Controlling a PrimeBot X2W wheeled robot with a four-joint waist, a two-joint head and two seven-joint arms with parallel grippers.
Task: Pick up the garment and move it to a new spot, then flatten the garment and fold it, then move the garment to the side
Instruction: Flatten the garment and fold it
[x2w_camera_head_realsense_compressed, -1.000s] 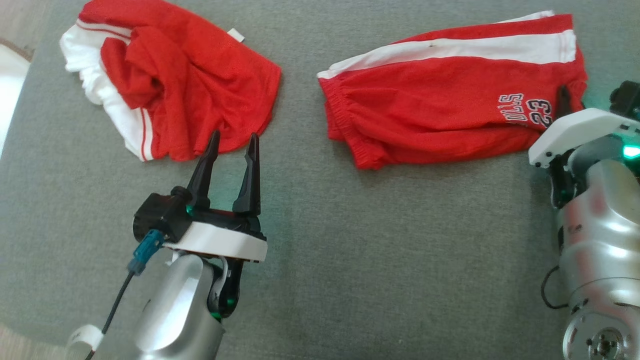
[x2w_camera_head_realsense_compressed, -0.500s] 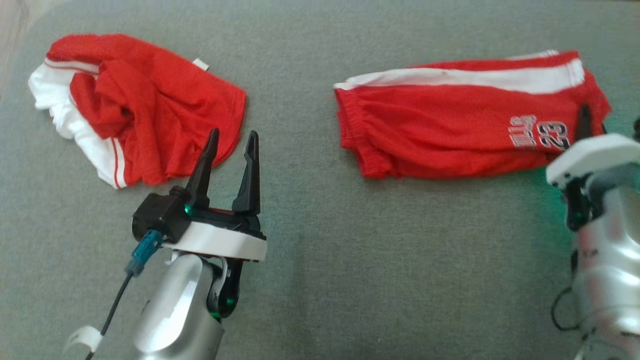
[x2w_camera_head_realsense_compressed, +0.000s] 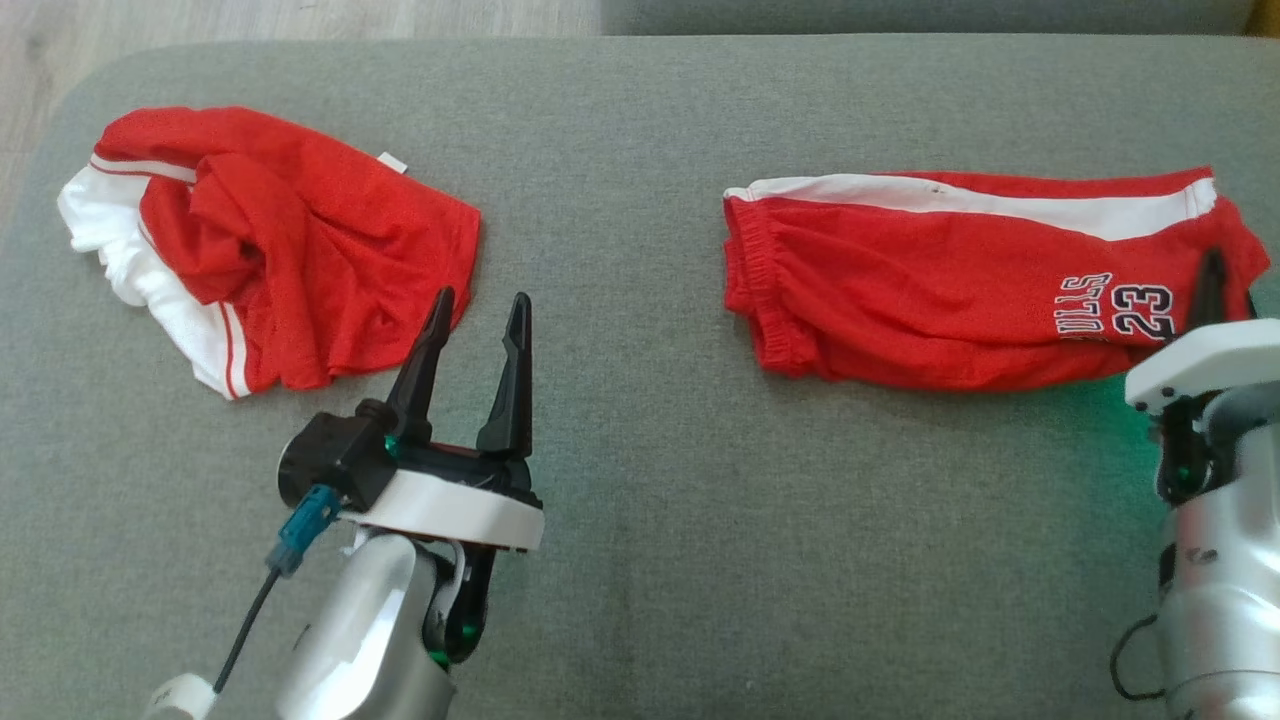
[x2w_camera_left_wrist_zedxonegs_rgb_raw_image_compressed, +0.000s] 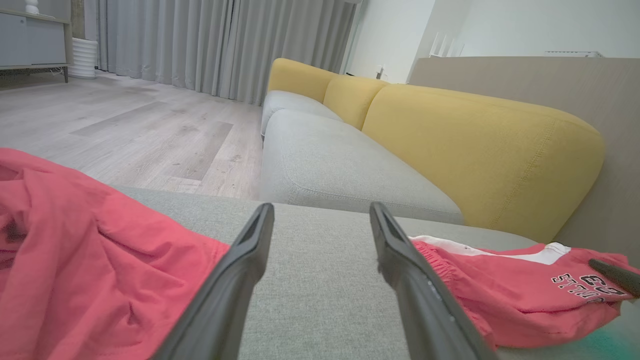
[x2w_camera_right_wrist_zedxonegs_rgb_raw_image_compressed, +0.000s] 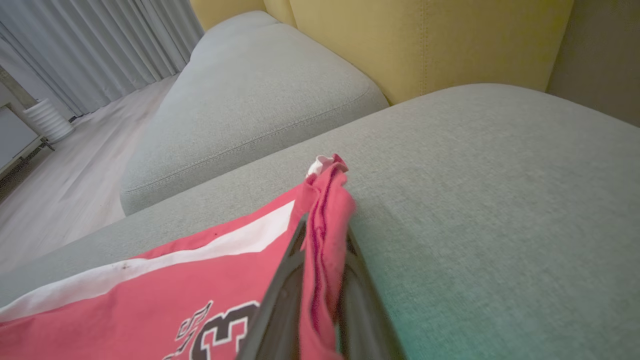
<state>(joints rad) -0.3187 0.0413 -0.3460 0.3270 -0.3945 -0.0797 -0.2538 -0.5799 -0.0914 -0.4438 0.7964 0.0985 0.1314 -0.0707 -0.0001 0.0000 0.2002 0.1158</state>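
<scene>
Grey cushion (x2w_camera_head_realsense_compressed: 640, 120) unchanged; right gripper (x2w_camera_right_wrist_zedxonegs_rgb_raw_image_compressed: 325, 240) still pinches shorts (x2w_camera_head_realsense_compressed: 950, 280) hem, seemingly lifted; left gripper (x2w_camera_head_realsense_compressed: 482, 297) stays spread

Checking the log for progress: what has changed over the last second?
The right gripper, still shut on a hem corner of the shorts, has dragged them to the robot's right, widening the gap to the crumpled garment. The head view itself also shifted. The left gripper stays open and empty; the crumpled garment lies as before.
</scene>
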